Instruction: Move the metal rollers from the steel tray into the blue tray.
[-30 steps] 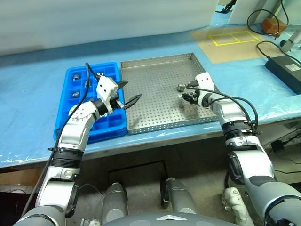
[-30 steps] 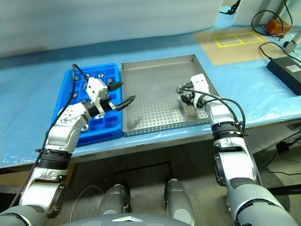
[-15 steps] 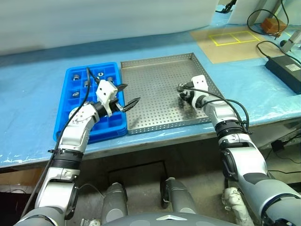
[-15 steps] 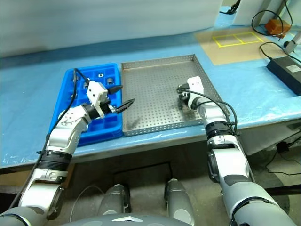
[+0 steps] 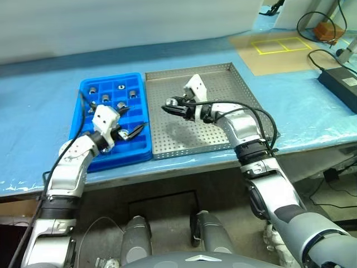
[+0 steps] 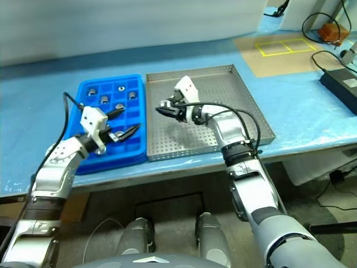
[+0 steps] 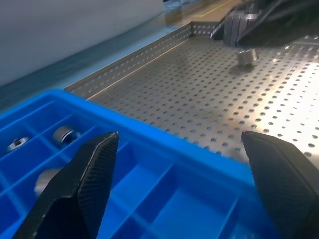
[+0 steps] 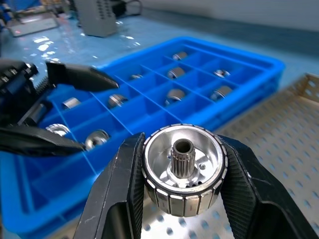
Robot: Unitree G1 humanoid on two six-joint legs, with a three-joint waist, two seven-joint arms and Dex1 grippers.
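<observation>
Right arm swung left, blue-covered bench, pale wall

Head stereo pair looked fwd/down over both arms, shared blue tray & steel tray. L wrist cam sat low, close over blue tray, facing steel tray. R wrist cam close-up, facing blue tray.

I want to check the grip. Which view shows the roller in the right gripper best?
The right wrist view: the roller sits close up, clamped between the right gripper's jaws. The eye views show it tiny; the left wrist view blurred.
</observation>
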